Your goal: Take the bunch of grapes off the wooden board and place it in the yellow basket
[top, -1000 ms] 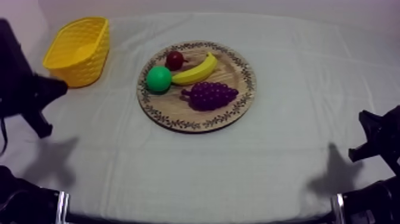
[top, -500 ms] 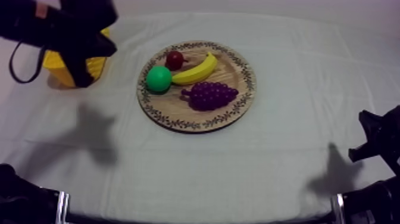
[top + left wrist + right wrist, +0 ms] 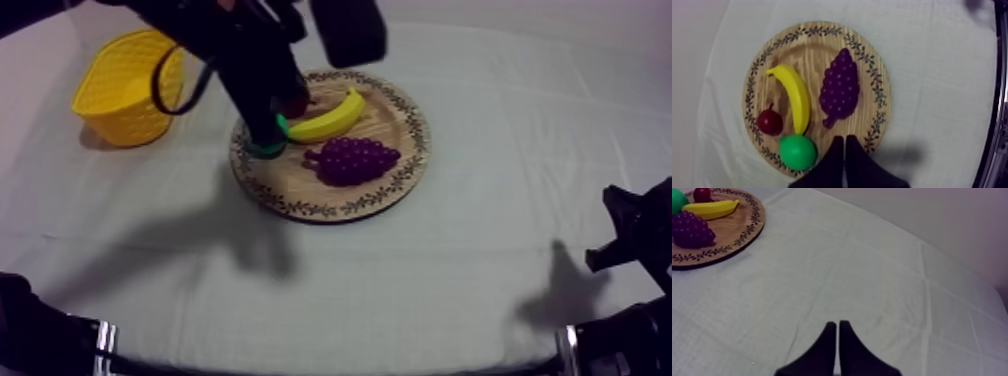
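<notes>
Swinging over from the yellow basket side, the left arm now hangs over the wooden board's 9 o'clock edge in the top view. It hides most of the green fruit. The bunch of grapes sits untouched around 4 o'clock.

Left wrist view: the left gripper is pinched narrow just short of the grapes' stem, so I'd guess it has to open first.

Right wrist view: the right gripper is also a closed wedge, over bare cloth.

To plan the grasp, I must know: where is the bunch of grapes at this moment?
In the top view the bunch of grapes lies on the wooden board, right of its middle, beside the banana.
</notes>
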Robot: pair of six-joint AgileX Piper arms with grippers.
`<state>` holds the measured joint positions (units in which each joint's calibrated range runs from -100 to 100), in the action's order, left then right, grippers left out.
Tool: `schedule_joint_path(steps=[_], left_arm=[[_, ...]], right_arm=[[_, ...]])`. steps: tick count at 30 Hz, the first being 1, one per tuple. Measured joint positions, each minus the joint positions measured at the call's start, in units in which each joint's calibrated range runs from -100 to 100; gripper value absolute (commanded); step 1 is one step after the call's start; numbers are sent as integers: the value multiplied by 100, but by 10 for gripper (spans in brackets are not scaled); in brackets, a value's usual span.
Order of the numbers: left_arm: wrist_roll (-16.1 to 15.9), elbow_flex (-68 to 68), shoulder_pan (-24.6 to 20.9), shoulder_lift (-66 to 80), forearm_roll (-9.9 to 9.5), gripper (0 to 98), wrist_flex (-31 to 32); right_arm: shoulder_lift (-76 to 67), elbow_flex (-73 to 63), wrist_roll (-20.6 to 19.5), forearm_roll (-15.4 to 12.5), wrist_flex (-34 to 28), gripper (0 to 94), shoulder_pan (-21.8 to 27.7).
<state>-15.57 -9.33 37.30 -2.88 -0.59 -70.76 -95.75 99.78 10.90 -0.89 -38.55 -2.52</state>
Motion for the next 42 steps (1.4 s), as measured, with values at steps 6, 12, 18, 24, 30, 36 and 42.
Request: schedule_joint_path(steps=[6, 12, 18, 24, 30, 36, 42], left_arm=[[92, 482, 160, -574, -56, 12, -204], [143, 707, 184, -889, -93, 220, -355], [283, 961, 206, -1125, -239, 421, -657], [447, 1064, 238, -1332, -339, 610, -714], [469, 1232, 214, -1653, -312, 673, -730], [466, 1582, 166, -2172, -272, 699, -740], [363, 2066, 171, -2858, -313, 718, -832]], right_arm=[[0, 0, 0, 0, 0, 3, 0], [0, 0, 0, 0, 0, 3, 0], [0, 0, 0, 0, 0, 3, 0], [0, 0, 0, 0, 0, 3, 0], [0, 0, 0, 0, 0, 3, 0], [0, 0, 0, 0, 0, 3, 0], [0, 0, 0, 0, 0, 3, 0]])
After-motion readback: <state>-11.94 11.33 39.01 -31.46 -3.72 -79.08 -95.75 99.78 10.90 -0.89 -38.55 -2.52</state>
